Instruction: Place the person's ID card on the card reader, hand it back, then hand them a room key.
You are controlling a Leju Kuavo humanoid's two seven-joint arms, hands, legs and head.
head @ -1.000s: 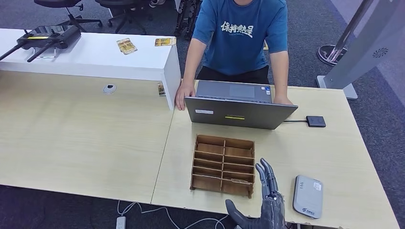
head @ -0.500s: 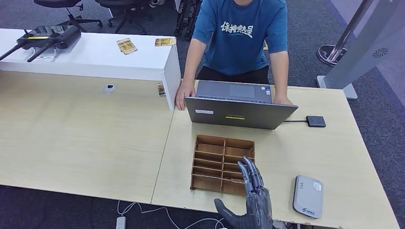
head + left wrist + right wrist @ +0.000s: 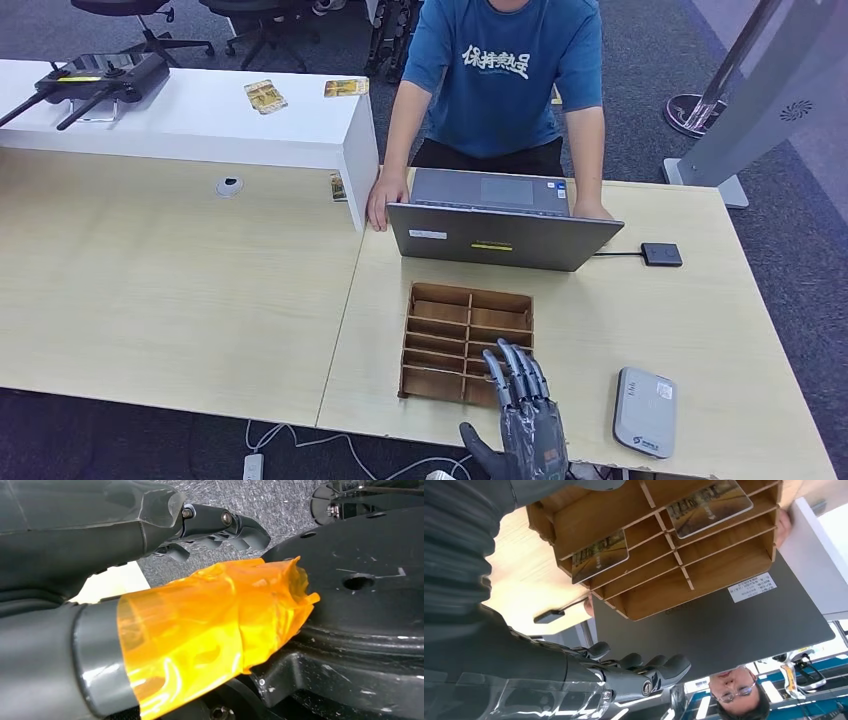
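Observation:
My right hand (image 3: 524,420) is raised at the table's near edge, holding nothing, its fingers straight and reaching over the front right corner of the wooden slotted box (image 3: 450,340). In the right wrist view the box (image 3: 664,575) holds two picture-printed cards, one (image 3: 600,555) near the hand and one (image 3: 709,500) farther off, with the fingers (image 3: 644,672) apart from both. The grey card reader (image 3: 645,410) lies to the right of the hand. My left hand (image 3: 190,605), its thumb wrapped in orange tape, hangs low and holds nothing. The person (image 3: 500,75) leans on the table's far side.
A grey laptop (image 3: 500,235) stands open behind the box, its back toward me. A small black device (image 3: 661,254) on a cable lies to its right. Two cards (image 3: 265,96) lie on the white counter (image 3: 200,125) at the far left, with a black drone-like device (image 3: 95,80).
My right hand has moved left, from beside the card reader to the front right corner of the wooden box. The person and the table's things have stayed put.

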